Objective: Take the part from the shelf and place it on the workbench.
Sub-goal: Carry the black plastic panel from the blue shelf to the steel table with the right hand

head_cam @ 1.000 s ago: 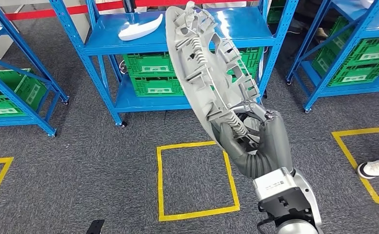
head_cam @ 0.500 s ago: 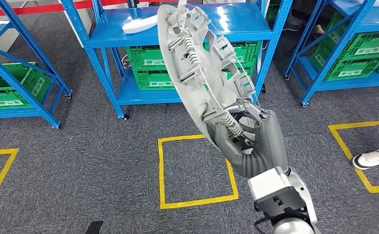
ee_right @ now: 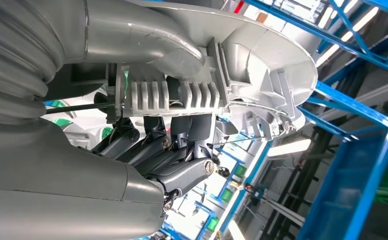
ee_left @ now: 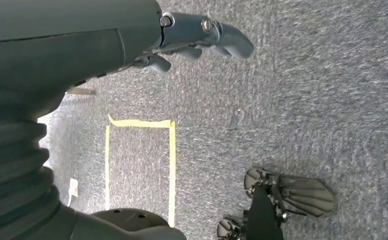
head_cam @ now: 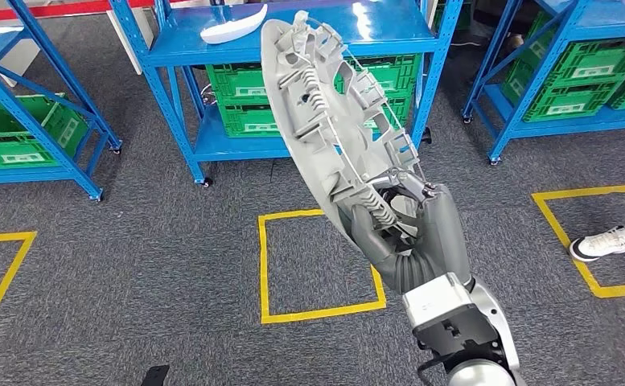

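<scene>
My right hand (head_cam: 417, 237) grips the lower end of a large grey ribbed plastic part (head_cam: 333, 121) and holds it upright and tilted in front of the blue shelf (head_cam: 180, 50). In the right wrist view the dark fingers (ee_right: 172, 145) curl around a ribbed section of the part (ee_right: 261, 65), with the thumb on its other side. My left hand (ee_left: 182, 35) hangs over the grey carpet with its fingers loosely apart and nothing in it.
A white curved part (head_cam: 232, 26) lies on the shelf top, with green crates (head_cam: 248, 100) below. Blue racks stand at left (head_cam: 51, 88) and right (head_cam: 526, 121). Yellow tape squares (head_cam: 265, 265) mark the carpet. A person's shoe (head_cam: 602, 241) is at far right.
The whole picture has shifted, so the camera has moved; the shelf now sits higher in view. The part stays in my right hand's grip. The person's shoe has shifted up and left.
</scene>
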Controlling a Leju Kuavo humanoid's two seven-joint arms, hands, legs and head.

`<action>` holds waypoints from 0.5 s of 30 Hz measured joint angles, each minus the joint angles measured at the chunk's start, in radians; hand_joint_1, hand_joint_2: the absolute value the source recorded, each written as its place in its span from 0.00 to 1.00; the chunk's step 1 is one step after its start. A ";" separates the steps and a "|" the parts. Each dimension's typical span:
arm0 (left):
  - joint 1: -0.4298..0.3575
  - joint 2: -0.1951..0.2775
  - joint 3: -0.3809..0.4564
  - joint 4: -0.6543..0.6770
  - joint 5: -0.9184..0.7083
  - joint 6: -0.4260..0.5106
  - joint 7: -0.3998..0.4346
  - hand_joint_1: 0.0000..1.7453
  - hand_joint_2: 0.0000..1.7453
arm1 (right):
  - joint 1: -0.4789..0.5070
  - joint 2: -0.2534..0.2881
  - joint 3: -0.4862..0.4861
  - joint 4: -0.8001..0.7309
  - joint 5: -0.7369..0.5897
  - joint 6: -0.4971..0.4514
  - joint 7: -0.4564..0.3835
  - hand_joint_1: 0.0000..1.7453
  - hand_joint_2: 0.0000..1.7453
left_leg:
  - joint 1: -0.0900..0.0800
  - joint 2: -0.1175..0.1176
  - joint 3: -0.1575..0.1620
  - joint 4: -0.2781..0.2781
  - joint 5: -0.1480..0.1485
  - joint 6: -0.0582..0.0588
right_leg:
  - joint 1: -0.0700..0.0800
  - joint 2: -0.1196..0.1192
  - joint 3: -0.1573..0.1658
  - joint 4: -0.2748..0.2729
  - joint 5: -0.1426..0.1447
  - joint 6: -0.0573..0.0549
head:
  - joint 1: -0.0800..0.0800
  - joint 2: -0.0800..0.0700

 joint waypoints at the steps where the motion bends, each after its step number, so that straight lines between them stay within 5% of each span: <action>1: 0.001 0.000 0.000 0.001 0.000 0.000 0.001 0.00 1.00 | -0.001 0.002 0.000 0.001 0.000 0.000 0.000 1.00 1.00 | 0.001 -0.001 -0.007 0.013 -0.023 -0.005 | -0.001 -0.002 -0.012 -0.001 0.012 -0.009 | -0.002 0.000; 4: 0.001 -0.001 0.000 0.002 0.000 0.000 0.002 0.00 1.00 | -0.002 0.006 0.000 0.002 0.002 0.001 0.000 1.00 1.00 | 0.003 -0.003 -0.040 0.160 -0.169 -0.016 | -0.001 -0.004 -0.056 -0.002 0.052 -0.025 | -0.009 0.000; 5: 0.001 -0.001 0.000 0.002 0.000 0.000 0.002 0.00 1.00 | -0.002 0.007 0.000 0.002 0.002 0.001 0.000 1.00 1.00 | 0.003 -0.003 -0.045 0.220 -0.197 -0.017 | 0.001 -0.004 -0.072 -0.001 0.065 -0.026 | -0.010 0.000; 7: 0.000 -0.001 0.000 0.002 0.000 0.000 0.002 0.00 1.00 | -0.001 0.007 0.000 0.002 0.003 0.002 0.000 1.00 1.00 | 0.002 -0.003 -0.018 0.268 -0.180 -0.012 | 0.005 -0.004 -0.106 0.000 0.093 -0.025 | -0.011 0.000; 9: -0.002 -0.001 0.001 0.001 0.000 -0.001 0.002 0.00 1.00 | -0.001 0.007 0.000 0.003 0.003 0.002 0.000 1.00 1.00 | -0.002 -0.005 0.074 0.181 -0.133 0.003 | 0.009 -0.004 -0.136 0.000 0.119 -0.022 | -0.011 0.000; 12: -0.007 0.002 0.001 -0.003 -0.001 -0.004 -0.008 0.00 1.00 | -0.001 0.010 0.000 0.003 0.005 0.004 0.000 1.00 1.00 | -0.017 -0.005 0.222 -0.029 -0.169 0.028 | 0.009 -0.006 -0.156 -0.003 0.149 -0.009 | -0.011 0.000; 15: -0.007 0.003 0.001 -0.003 -0.004 -0.010 -0.018 0.00 1.00 | -0.003 0.010 0.000 0.004 0.005 0.005 -0.002 1.00 1.00 | -0.022 -0.003 0.227 -0.073 -0.162 0.043 | 0.002 -0.008 -0.158 -0.013 0.171 0.012 | -0.014 0.000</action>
